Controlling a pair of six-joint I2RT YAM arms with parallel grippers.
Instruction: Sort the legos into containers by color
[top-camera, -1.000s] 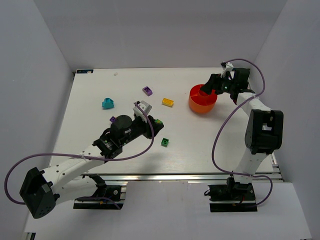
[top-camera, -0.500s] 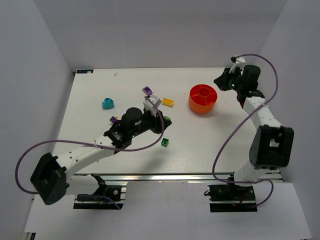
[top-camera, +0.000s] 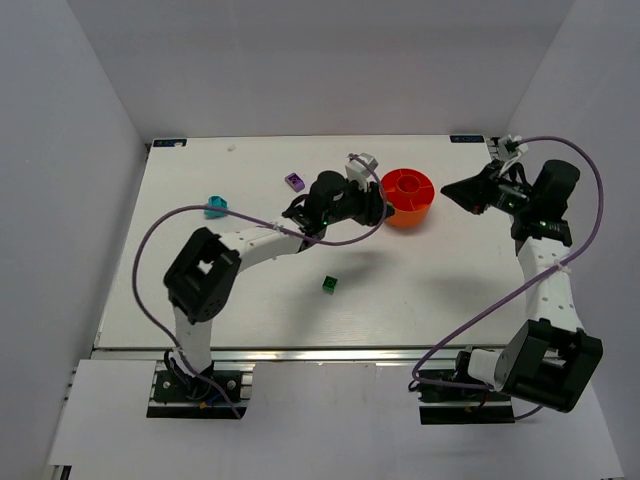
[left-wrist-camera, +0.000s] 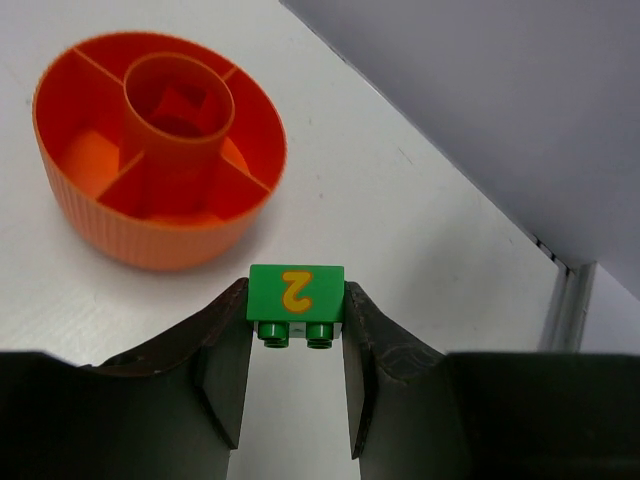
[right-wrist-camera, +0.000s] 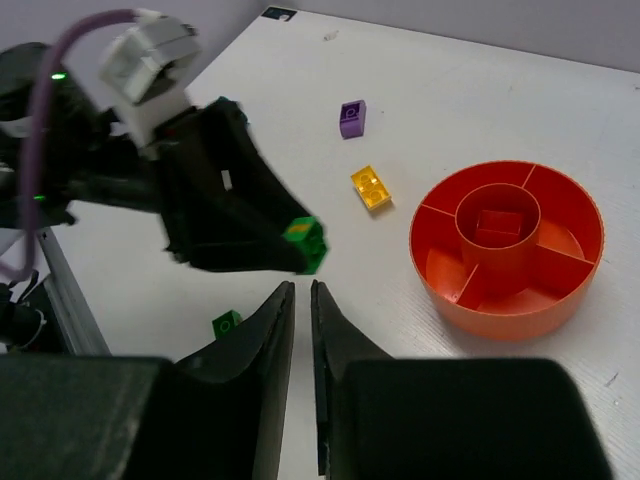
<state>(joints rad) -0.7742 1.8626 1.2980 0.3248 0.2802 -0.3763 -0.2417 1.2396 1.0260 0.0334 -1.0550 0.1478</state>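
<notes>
My left gripper (left-wrist-camera: 296, 306) is shut on a green lego (left-wrist-camera: 296, 291) with a yellow 2, its studs pointing toward the wrist. It hangs just left of the orange bowl (top-camera: 406, 216), short of the rim (left-wrist-camera: 150, 240). A red lego (right-wrist-camera: 497, 222) lies in the bowl's central cup. My right gripper (right-wrist-camera: 302, 287) hovers to the right of the bowl (right-wrist-camera: 520, 315), its jaws almost together with nothing between them. On the table lie a purple lego (top-camera: 294, 181), a teal one (top-camera: 215, 207), a small green one (top-camera: 329, 284) and a yellow one (right-wrist-camera: 371, 187).
The left arm (top-camera: 260, 238) stretches across the table's middle toward the bowl, and its purple cable (top-camera: 160, 225) loops above the left side. White walls close in the table at the back and both sides.
The left arm has swung right and far across the table to the bowl, carrying the green lego. The right gripper has pulled back from the bowl to the right and closed its jaws.
</notes>
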